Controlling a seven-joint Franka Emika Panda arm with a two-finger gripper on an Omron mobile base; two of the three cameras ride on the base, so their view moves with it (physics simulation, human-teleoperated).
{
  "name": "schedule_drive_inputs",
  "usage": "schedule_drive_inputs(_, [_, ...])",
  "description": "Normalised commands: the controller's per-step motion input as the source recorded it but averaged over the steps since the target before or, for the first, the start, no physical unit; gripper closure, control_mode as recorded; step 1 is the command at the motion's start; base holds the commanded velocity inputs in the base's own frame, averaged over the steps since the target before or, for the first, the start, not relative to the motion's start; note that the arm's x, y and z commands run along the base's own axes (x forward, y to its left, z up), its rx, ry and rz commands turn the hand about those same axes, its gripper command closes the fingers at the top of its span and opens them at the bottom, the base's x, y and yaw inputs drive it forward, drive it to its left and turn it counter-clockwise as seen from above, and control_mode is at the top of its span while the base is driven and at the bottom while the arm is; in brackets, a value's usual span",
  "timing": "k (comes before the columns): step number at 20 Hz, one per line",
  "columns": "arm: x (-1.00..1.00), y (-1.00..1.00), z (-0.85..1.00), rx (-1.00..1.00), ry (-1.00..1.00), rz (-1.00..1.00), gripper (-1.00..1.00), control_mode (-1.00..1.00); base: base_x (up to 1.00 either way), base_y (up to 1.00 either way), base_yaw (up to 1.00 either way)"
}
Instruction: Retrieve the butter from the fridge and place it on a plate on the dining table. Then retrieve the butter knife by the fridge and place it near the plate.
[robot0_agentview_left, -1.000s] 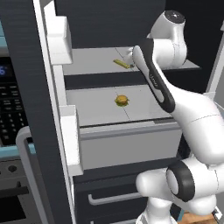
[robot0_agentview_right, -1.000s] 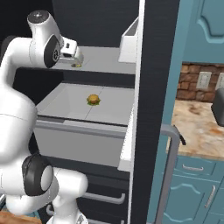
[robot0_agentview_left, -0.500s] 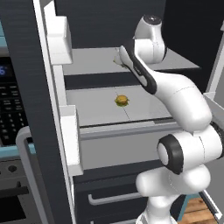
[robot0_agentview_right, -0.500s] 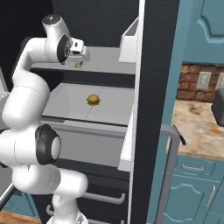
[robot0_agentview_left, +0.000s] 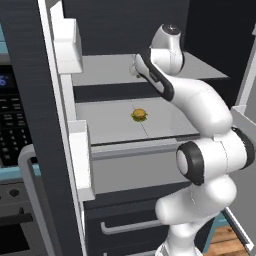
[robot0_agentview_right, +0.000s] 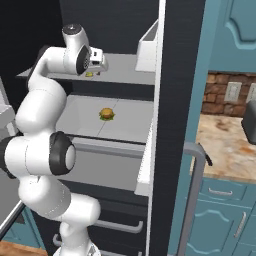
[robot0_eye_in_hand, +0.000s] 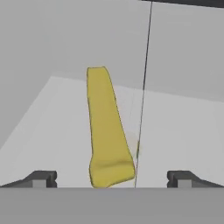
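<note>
Butter (robot0_eye_in_hand: 106, 131) matt yellow, smooth; fridge (robot0_agentview_left: 30, 125) charcoal, matt.

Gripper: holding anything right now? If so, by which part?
Nothing held. The gripper is open, its fingertips wide apart on either side of the butter, which lies on the fridge shelf untouched between them.

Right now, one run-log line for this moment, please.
phase: reaching for butter | pincer: open, straddling it | place: upper fridge shelf | burger: shelf below
</note>
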Motion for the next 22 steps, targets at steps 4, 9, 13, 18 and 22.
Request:
schedule_drive_inputs(4, [0.49, 0.00, -0.08, 0.00, 0.00, 0.01, -1.00, -1.00, 0.00, 0.00, 0.00])
schedule_drive_inputs(9, [0.41, 0.00, -0.08, 0.00, 0.00, 0.00, -1.00, -1.00, 0.00, 0.00, 0.00])
schedule_drive_inputs(13, [0.00, 0.02, -0.43, 0.00, 0.00, 0.00, 1.00, -1.00, 0.00, 0.00, 0.00])
schedule_drive_inputs(18, [0.00, 0.09, -0.30, 0.00, 0.00, 0.00, 1.00, -1.00, 0.00, 0.00, 0.00])
schedule_drive_inputs(22, [-0.60, 0.00, 0.13, 0.00, -0.01, 0.00, 1.00, -1.00, 0.00, 0.00, 0.00])
